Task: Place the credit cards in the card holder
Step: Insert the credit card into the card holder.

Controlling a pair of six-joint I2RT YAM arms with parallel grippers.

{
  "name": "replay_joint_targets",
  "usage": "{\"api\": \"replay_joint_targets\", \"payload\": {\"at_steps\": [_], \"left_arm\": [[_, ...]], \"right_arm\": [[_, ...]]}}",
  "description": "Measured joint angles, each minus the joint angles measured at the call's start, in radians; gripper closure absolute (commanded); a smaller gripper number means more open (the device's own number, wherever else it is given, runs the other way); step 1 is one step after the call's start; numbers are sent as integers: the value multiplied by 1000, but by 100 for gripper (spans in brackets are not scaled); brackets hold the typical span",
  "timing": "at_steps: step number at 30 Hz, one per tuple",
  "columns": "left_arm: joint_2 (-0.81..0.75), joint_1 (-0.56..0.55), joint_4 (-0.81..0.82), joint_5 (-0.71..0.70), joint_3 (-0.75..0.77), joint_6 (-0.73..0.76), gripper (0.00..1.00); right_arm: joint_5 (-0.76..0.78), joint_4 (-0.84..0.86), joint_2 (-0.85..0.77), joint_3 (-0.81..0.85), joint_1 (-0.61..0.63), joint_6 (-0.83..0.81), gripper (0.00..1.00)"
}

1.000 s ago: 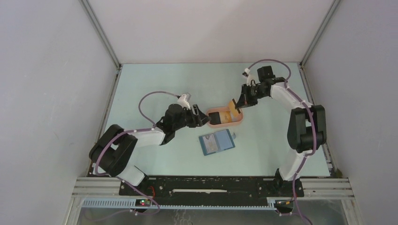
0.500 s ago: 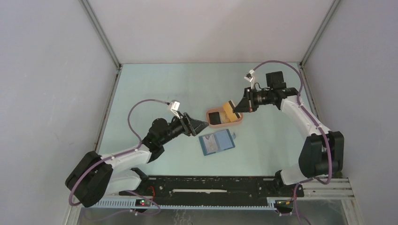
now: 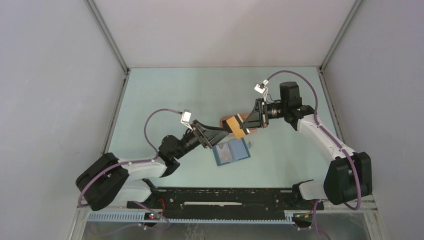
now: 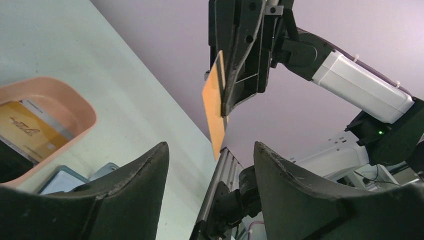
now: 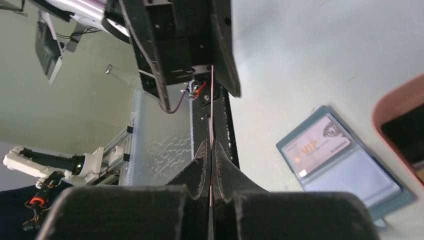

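Observation:
My right gripper (image 3: 245, 124) is shut on an orange credit card (image 3: 234, 125) and holds it in the air over the pink tray's left end. In the left wrist view the card (image 4: 216, 110) hangs tilted from the right fingers (image 4: 240, 60). In the right wrist view it is edge-on (image 5: 212, 115) between the shut jaws (image 5: 210, 146). My left gripper (image 3: 221, 134) is open and empty just left of the card, also seen in its own view (image 4: 210, 147). The blue card holder (image 3: 230, 152) lies open on the table with a pale VIP card (image 5: 315, 145) in one slot.
The salmon-pink oval tray (image 3: 253, 131) sits behind the card holder. It holds a yellow card (image 4: 30, 132) and a black card (image 5: 407, 130). The enclosure walls and frame rails ring the table.
My right gripper has lifted the orange card out of the tray and carried it left. My left arm has risen and turned, bringing its open gripper beside the card.

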Motion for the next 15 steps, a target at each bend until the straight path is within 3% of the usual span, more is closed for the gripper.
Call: {"api": "replay_joint_targets", "payload": {"at_steps": [7, 15], "left_arm": [[132, -36, 130, -12, 7, -60, 47], [155, -60, 173, -26, 56, -72, 63]], "right_arm": [[-20, 126, 0, -34, 29, 135, 100], [-19, 176, 1, -41, 35, 193, 100]]}}
